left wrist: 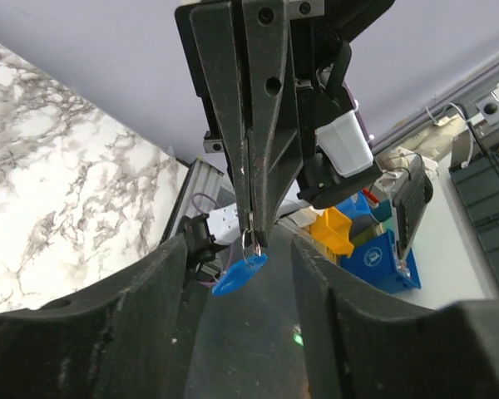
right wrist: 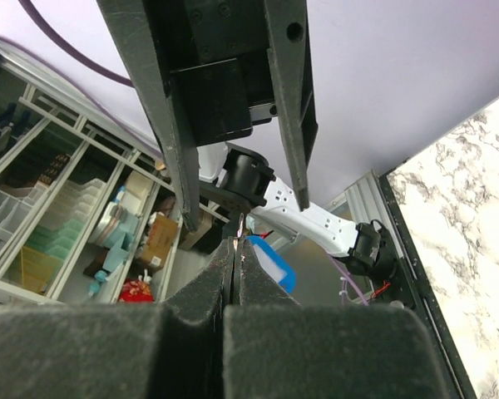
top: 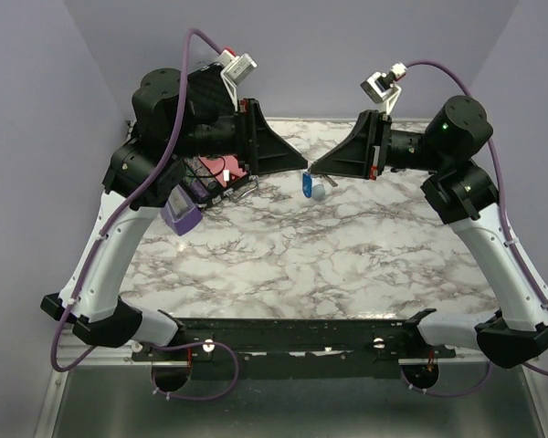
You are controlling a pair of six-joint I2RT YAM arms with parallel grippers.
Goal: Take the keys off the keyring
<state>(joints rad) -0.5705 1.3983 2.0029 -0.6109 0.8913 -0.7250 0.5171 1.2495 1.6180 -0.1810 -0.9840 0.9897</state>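
Arms meet tip to tip at 12 o'clock over the far side of the table (top: 329, 265), with the blue keyring (top: 307, 184) hanging between them.

Arm bases sit at 6 o'clock, with marble table beyond. A purple metronome (top: 181, 214) is at 10 o'clock beside the left arm, with a red item (top: 221, 171) just past it. At 12 o'clock the right gripper (right wrist: 235, 243) has its jaws pressed together, pinching the small metal loop on top of the keyring. The blue piece dangles in the air just under the tips. A small round grey ball shows against the keyring at its 4 o'clock. The left gripper (left wrist: 245, 241) has its fingers spread wide either side of the right gripper's tip and grips nothing.
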